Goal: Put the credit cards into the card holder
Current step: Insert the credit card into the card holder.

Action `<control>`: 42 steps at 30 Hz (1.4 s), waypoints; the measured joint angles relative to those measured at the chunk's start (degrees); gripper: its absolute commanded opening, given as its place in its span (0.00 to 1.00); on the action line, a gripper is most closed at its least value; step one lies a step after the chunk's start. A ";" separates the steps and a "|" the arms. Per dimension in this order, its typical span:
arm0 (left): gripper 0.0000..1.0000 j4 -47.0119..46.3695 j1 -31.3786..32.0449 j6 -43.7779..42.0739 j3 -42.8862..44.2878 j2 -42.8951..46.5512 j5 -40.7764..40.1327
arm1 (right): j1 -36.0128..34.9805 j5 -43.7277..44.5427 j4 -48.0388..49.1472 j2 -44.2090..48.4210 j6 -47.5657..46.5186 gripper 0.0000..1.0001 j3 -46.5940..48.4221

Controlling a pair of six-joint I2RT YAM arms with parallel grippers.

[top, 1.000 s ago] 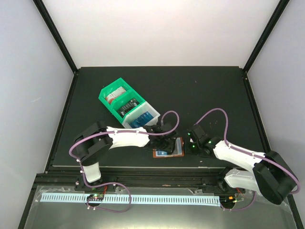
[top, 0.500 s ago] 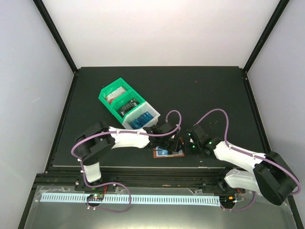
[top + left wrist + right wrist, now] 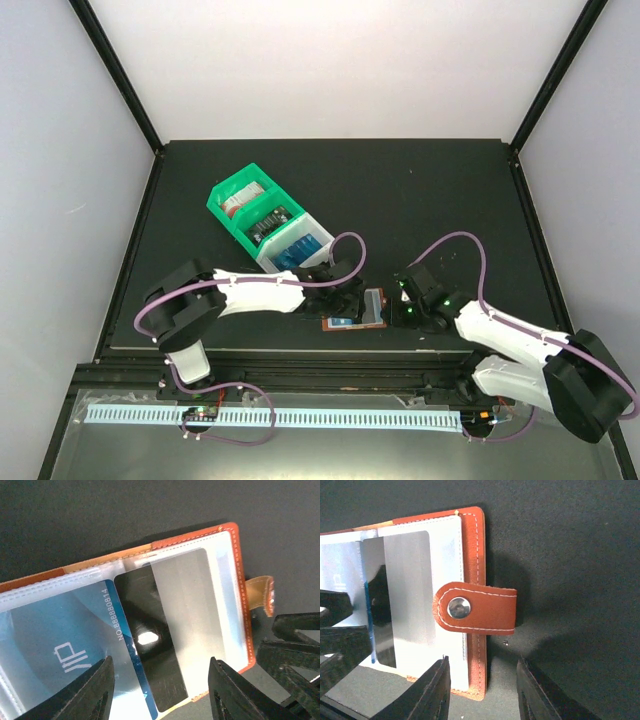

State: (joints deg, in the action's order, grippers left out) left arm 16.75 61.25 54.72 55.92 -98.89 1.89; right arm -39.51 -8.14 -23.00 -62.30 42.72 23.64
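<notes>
The brown card holder (image 3: 358,313) lies open on the black table near the front edge. In the left wrist view a blue card (image 3: 60,650) sits under the clear left pocket. A black card (image 3: 145,650) lies beside it, its right part under the frosted right pocket (image 3: 220,605). My left gripper (image 3: 160,695) is open and empty, its jaws spread just above the black card's near end. My right gripper (image 3: 482,690) is open and empty at the holder's right edge (image 3: 479,675), just below the snap tab (image 3: 480,611). In the top view both grippers, left (image 3: 345,297) and right (image 3: 402,315), flank the holder.
A green bin (image 3: 243,205) and an attached white bin (image 3: 300,248) stand behind and left of the holder, with more cards inside. The table's front edge (image 3: 330,348) runs just below the holder. The right gripper's fingers (image 3: 295,655) show in the left wrist view.
My left gripper reached right over the holder's right half, then drew back left; the black card now rests in the holder. My right gripper stayed by the holder's right edge.
</notes>
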 measured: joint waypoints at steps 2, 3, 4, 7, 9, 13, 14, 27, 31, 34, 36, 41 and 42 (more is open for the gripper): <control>0.52 0.09 0.00 0.42 0.02 -0.68 0.39 | 0.00 -0.57 0.04 -0.22 0.00 0.39 0.00; 0.51 0.11 0.00 0.55 0.09 -1.16 0.68 | 0.00 -0.83 0.11 -0.42 0.00 0.39 0.00; 0.51 -0.02 0.00 0.68 0.33 -1.38 0.92 | 0.00 -1.11 0.22 -0.83 0.00 0.38 -0.02; 0.50 -0.04 0.00 1.03 1.20 -2.43 1.77 | 0.00 -1.73 1.11 -2.03 0.00 0.38 -0.33; 0.49 -0.07 -0.02 1.22 1.84 -3.08 2.32 | 0.00 -2.36 2.29 -2.47 -0.02 0.38 -0.44; 0.47 -0.37 -0.02 1.51 2.67 -4.13 3.41 | 0.00 -3.37 4.48 -2.93 0.02 0.38 -0.94; 0.45 -0.57 0.00 1.55 2.82 -4.37 3.78 | 0.00 -3.56 4.92 -3.02 0.02 0.37 -1.05; 0.40 -5.29 -0.11 0.31 1.40 -4.76 6.12 | 0.00 -4.28 7.13 -2.97 0.04 0.37 -1.84; 0.43 -7.89 -0.11 -0.59 0.31 -4.61 6.03 | 0.00 -2.54 4.37 -0.98 0.04 0.37 -1.84; 0.49 -8.28 -0.11 -1.66 -0.52 -3.37 5.66 | 0.00 -0.87 0.96 2.40 0.02 0.38 -1.81; 0.54 -8.17 -0.11 -2.49 -1.11 -1.49 5.22 | 0.00 0.28 -1.14 4.61 -0.04 0.38 -1.66; 0.64 -7.41 -0.11 -4.83 -1.55 5.97 2.67 | 0.00 2.16 -5.40 8.04 -0.63 0.38 0.17; 0.67 -7.06 -0.13 -5.20 -1.55 7.39 2.01 | 0.00 2.40 -6.12 8.33 -0.83 0.38 0.68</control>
State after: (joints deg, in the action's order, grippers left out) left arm 9.69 61.12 49.52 54.37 -91.50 3.90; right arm -39.51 -5.74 -29.12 -53.98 41.89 24.32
